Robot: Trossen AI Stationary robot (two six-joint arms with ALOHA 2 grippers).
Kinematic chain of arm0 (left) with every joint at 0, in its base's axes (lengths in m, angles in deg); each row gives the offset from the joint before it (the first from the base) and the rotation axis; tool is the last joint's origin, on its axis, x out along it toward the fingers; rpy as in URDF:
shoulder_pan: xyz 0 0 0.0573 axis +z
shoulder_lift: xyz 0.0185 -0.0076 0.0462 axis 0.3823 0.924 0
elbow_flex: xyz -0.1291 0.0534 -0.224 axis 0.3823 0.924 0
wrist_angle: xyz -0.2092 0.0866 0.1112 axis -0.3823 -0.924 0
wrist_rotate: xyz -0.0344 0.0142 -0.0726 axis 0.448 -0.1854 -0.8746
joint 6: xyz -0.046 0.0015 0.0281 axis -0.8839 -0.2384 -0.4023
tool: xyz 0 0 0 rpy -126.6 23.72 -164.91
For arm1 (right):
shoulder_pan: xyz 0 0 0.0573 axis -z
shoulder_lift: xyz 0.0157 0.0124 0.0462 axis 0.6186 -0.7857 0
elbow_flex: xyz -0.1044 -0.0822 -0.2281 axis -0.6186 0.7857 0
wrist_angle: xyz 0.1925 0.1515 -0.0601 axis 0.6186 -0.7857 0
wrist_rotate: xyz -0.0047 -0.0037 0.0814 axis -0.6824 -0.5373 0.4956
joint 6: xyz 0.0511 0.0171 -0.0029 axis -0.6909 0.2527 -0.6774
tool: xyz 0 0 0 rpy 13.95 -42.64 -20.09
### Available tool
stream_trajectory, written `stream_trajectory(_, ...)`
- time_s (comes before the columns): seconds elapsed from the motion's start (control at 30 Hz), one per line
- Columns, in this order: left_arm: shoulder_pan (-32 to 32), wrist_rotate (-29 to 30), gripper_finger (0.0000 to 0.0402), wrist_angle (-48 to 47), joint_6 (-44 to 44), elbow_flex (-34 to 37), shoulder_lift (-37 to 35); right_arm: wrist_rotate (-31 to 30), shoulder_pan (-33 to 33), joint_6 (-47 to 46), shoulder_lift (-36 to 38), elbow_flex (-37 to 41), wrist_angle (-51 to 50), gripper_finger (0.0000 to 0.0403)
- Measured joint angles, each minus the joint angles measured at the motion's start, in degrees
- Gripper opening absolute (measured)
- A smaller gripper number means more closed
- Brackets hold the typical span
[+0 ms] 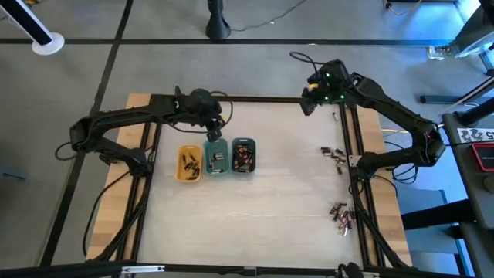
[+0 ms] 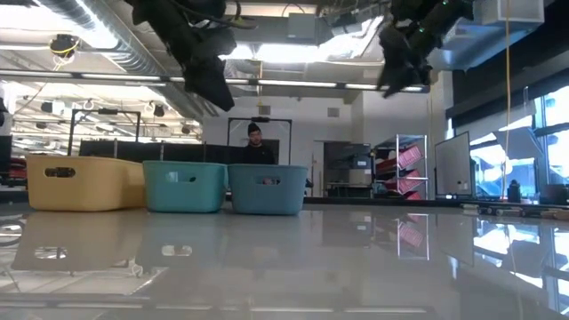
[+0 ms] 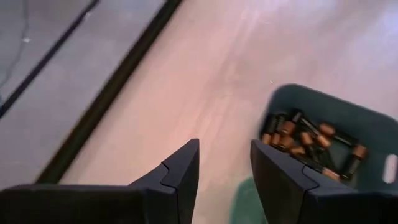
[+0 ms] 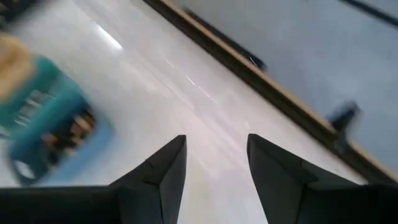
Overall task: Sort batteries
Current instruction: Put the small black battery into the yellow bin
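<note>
Left tool (image 3: 224, 171) part-open, empty, above oblong plastic trays (image 1: 217, 157) toward the table's far-left | Right tool (image 4: 216, 168) part-open, empty, far-right corner | Small copper-and-dark cylindrical batteries (image 1: 333, 153) loose along right edge; likely light, rigid, slick, prone to roll; best pinched across mid-barrel.

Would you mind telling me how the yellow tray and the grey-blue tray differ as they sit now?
The yellow tray is at the left end of the row, the grey-blue tray at the right end, with the green tray between. The yellow tray holds fewer batteries; the grey-blue one holds a fuller pile. Both are small oblong bins, upright.
</note>
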Motion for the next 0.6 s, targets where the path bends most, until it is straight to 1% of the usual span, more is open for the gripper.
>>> stream_trajectory(0.1, 2.1, -0.07, 0.0132, 0.68, 1.02, 0.79, -1.95, -2.63, 0.0, -0.22, -0.09, -0.12, -6.38, 0.0172)
stream_trajectory(0.33, 5.97, -2.61, 0.0132, 1.66, 2.88, 2.02, -5.2, -3.06, 0.0, -1.79, -0.09, -0.12, -14.66, 0.0172)
stream_trajectory(0.47, 7.95, -4.51, 0.0132, 2.36, 4.42, 2.04, -6.09, -4.13, 0.0, -1.78, -0.05, 0.9, -15.94, 0.0172)
stream_trajectory(0.6, 10.24, -7.39, 0.0132, 2.79, 5.41, 2.04, -6.77, -4.11, 0.0, -1.85, -0.07, 4.85, -16.23, 0.0172)
